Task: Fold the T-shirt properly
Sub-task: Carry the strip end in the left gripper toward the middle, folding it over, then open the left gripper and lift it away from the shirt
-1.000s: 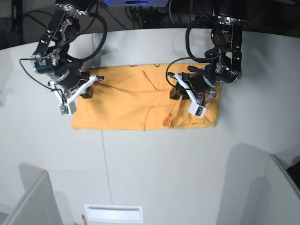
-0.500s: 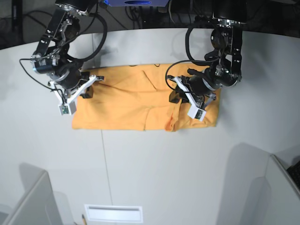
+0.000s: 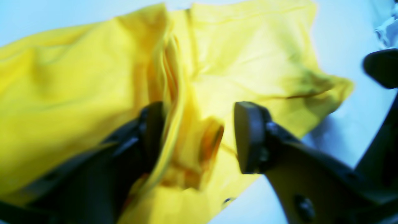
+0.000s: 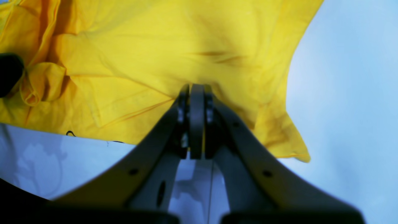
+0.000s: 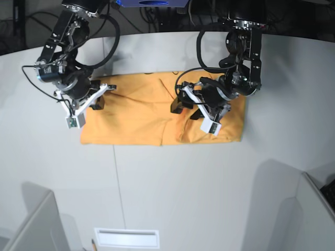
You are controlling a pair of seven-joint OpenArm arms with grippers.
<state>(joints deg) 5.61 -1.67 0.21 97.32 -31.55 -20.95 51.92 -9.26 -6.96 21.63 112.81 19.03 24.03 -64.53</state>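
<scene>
Where it lies across the far half of the white table, the T-shirt is a light-orange strip, already folded into a long band running side to side, with creases and a bunched ridge towards the end under the left arm.

Left claw: over that bunched end, jaws standing well apart. A raised fold of cloth runs up between the fingers; one finger sits against the fold, the other is clear of it. Nothing is pinched. Seen from the base camera, this claw hangs just over the shirt's ridge.

Right claw: jaws pressed fully together at the shirt's other end. Its tip hangs above the cloth, though whether any fabric is caught between the jaws cannot be told. From the base camera, this claw hovers above the shirt near its short edge.

Both arms reach in from the table's far side.
</scene>
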